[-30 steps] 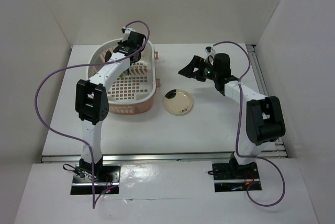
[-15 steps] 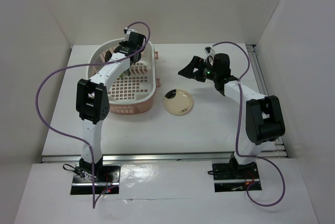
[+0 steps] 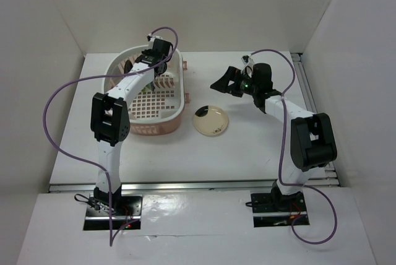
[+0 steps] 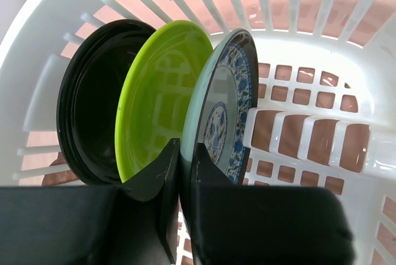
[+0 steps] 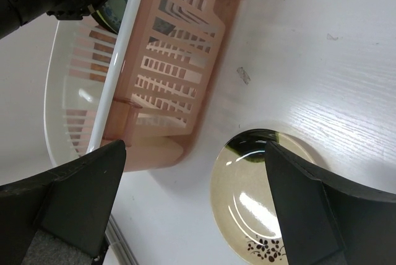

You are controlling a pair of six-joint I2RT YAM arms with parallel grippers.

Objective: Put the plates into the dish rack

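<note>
The pale pink dish rack [image 3: 151, 125] sits at the table's left. In the left wrist view three plates stand on edge in it: a glossy black one [image 4: 93, 98], a lime green one [image 4: 158, 91] and a blue-green patterned one [image 4: 226, 110]. My left gripper [image 4: 184, 150] is shut on the patterned plate's near rim, over the rack's far end [image 3: 151, 73]. A cream plate with a dark rim mark [image 3: 211, 121] lies flat on the table right of the rack. My right gripper [image 5: 195, 147] hangs open above the table, with the cream plate [image 5: 247, 203] below and apart from it.
The rack's slotted wall [image 4: 346, 11] rises close behind the standing plates. White walls enclose the table on three sides. A metal rail [image 3: 303, 79] runs along the right edge. The left arm's purple cable [image 3: 62, 91] loops beside the rack.
My left wrist has sunk slightly with the patterned plate still pinched. The right arm and the cream plate have not moved.
</note>
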